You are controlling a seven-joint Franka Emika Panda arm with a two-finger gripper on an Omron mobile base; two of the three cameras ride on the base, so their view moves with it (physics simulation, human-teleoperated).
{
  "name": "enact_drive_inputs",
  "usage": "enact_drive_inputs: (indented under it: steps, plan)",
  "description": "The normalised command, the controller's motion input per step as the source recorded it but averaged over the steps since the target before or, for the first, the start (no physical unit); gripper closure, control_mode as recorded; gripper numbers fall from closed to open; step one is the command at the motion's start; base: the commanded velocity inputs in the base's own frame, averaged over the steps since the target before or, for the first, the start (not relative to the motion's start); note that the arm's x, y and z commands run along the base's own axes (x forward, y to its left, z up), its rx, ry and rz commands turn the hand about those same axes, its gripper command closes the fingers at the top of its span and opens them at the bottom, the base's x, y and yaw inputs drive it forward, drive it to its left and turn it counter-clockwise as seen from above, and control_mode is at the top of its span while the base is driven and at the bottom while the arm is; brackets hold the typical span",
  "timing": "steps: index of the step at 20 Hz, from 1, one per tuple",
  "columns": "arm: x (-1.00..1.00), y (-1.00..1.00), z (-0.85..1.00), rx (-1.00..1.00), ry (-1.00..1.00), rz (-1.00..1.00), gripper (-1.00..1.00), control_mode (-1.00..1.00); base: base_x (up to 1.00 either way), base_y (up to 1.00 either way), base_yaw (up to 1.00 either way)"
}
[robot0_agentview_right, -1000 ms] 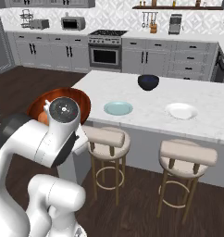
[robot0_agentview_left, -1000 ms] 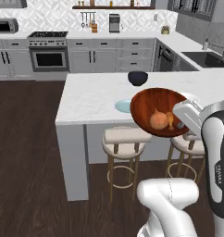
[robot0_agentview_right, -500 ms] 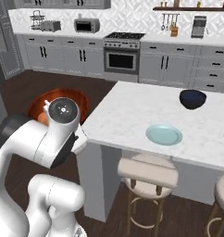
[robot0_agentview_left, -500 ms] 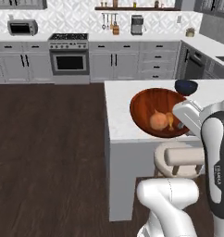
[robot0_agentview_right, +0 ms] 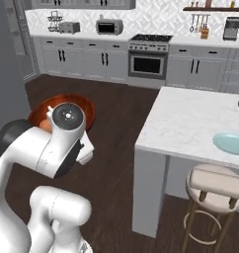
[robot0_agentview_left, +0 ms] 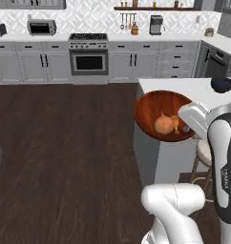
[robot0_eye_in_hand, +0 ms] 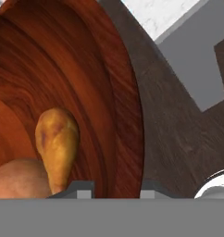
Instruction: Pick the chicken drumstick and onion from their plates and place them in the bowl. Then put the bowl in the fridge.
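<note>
The pincer [robot0_eye_in_hand: 116, 187] clamps the wooden bowl [robot0_agentview_left: 155, 107] by its rim, onion [robot0_agentview_left: 163, 125] and chicken drumstick [robot0_eye_in_hand: 57, 141] inside, left of the tabletop [robot0_agentview_right: 190, 118].

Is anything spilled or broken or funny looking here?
Nothing stands out. The hand pinches the rim of the wooden bowl and holds it in the air, tipped a little, with the onion and drumstick sitting safely inside.

This is a home kitchen. Grey cabinets [robot0_agentview_left: 22, 66], a stainless oven range [robot0_agentview_left: 89, 59], a microwave [robot0_agentview_left: 41, 27] and a marble-topped island [robot0_agentview_right: 190, 123] with stools [robot0_agentview_right: 218, 185] show it.
</note>
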Motion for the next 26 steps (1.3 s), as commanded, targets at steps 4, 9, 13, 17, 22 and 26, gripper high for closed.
enact_drive_inputs:
  steps: [4,9,13,17,22,26]
  plan:
    - [0.0,0.0,0.0,0.0,0.0,0.0,1.0,1.0,0.43,1.0,-0.04]
    - [0.0,0.0,0.0,0.0,0.0,0.0,1.0,1.0,0.89,1.0,0.0]
    - [0.0,0.0,0.0,0.0,0.0,0.0,1.0,1.0,1.0,1.0,-0.01]
    - [0.0,0.0,0.0,0.0,0.0,0.0,1.0,1.0,1.0,0.63,0.03]
    - [0.0,0.0,0.0,0.0,0.0,0.0,1.0,1.0,1.0,-0.24,0.29]
    - [0.0,0.0,0.0,0.0,0.0,0.0,1.0,1.0,1.0,-0.42,0.27]
